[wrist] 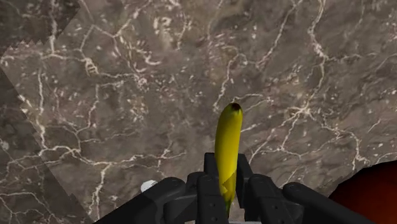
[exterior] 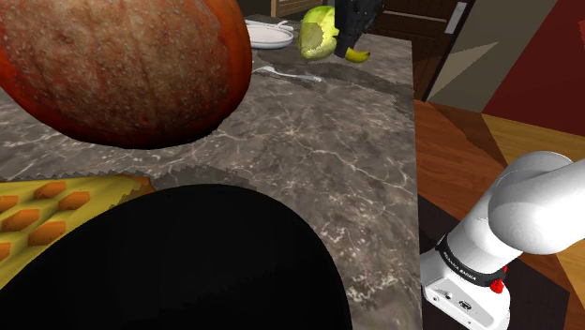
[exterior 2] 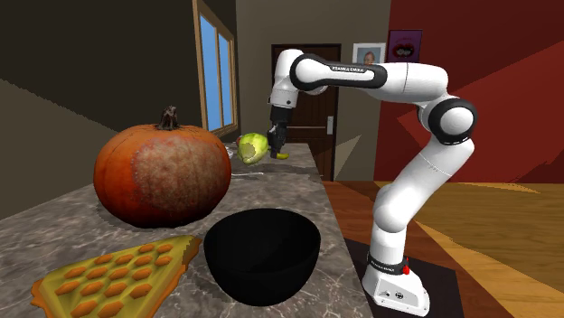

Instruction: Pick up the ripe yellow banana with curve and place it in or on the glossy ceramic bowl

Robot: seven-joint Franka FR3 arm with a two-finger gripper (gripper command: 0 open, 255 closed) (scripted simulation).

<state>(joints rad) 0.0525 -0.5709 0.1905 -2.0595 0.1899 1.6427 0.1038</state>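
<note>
1. Clasping the banana (wrist: 228, 133) near one end, the claw (wrist: 227, 164) lets it jut free above the counter (wrist: 114, 95).
2. The black bowl (exterior 2: 262, 257) sits well apart along the counter, so a long carry likely follows.

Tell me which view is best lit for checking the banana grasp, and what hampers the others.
Wrist view: evenly lit, banana bright between the fingers. Shoulder view: pumpkin and flat-black bowl loom up close, banana far behind them. Second exterior view: dim, gripper dark against a dark wall.
</note>
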